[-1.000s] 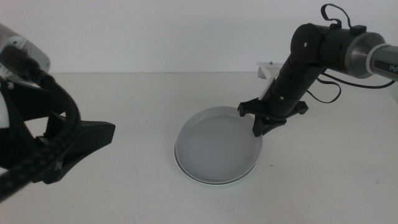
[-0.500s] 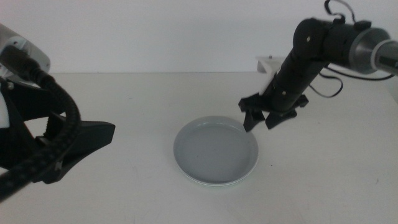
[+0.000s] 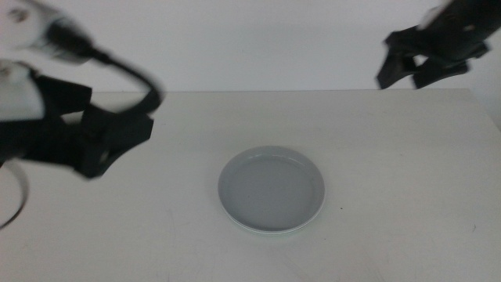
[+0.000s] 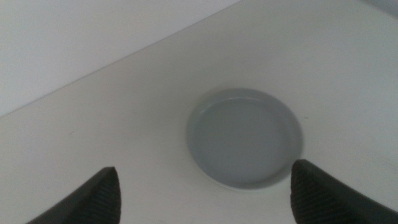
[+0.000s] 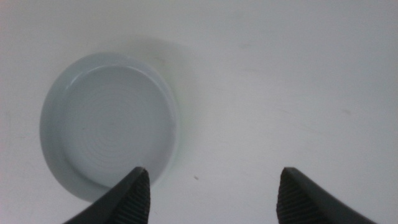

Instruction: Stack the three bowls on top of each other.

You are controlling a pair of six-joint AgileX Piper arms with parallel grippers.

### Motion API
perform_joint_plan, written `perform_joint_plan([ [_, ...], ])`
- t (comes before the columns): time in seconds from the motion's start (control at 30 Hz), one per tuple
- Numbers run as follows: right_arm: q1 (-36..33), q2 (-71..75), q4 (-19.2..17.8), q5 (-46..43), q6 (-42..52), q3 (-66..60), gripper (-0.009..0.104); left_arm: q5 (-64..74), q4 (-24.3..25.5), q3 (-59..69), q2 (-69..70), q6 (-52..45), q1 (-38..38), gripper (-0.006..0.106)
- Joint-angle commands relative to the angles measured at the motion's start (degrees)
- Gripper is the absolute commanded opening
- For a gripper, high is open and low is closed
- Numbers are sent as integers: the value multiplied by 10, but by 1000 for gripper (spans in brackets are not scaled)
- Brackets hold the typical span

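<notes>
Stack (image 3: 272,190) sitting centre table, grey bowl (image 3: 272,185) on top | right gripper (image 3: 423,63) far-right, jaws part open, empty | left gripper (image 4: 205,193) wide, empty | I'm keeping both arms clear, checking rims nest evenly.

We take this for a lab or robot test bench rather than a home: a plain off-white desk (image 3: 391,196) stands against a bare white wall (image 3: 258,39), with no furnishings or decoration around it. Two black robot arms reach over it, the left pincer (image 3: 109,145) and the right pincer (image 3: 419,66), above a lone stack of shallow grey bowls (image 3: 272,189)
</notes>
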State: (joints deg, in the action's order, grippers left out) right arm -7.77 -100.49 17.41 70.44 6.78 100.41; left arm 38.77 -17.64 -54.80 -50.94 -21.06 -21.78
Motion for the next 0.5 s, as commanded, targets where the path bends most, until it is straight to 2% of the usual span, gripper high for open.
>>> perform_joint_plan([
  [0.0,25,65,6,13,15,-12,52,-49,23,-40,-37,43,6,105],
  [0.13,56,137,-3,-33,18,-92,52,-45,54,-83,-101,97,60,105],
  [0.3,88,252,-22,-113,27,-204,52,-48,53,-75,-108,94,142,105],
  [0.47,89,362,-33,-168,33,-304,52,-88,50,-14,-46,89,147,105],
])
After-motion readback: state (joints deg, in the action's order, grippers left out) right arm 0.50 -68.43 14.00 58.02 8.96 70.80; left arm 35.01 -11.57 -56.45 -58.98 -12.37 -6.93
